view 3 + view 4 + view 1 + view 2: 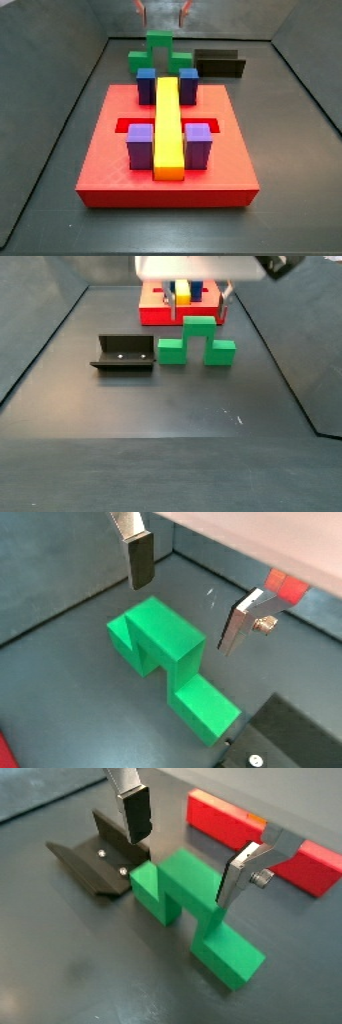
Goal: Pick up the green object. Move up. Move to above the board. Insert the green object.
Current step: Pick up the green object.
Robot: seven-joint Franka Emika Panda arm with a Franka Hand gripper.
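Tool point(187, 843) open above green object point(194, 908), apparently clear.

We see the green object point(187, 908) as smooth matt plastic with crisp edges. The tool point(187, 843) hangs above it, its fingers point(245, 873) flat brushed silver metal with dark matt pads. The fixture point(96, 860) looks like dull black plastic with small bright screws. The board point(167, 172) is matt red, and the counter point(160, 406) a dark, faintly sheened surface.
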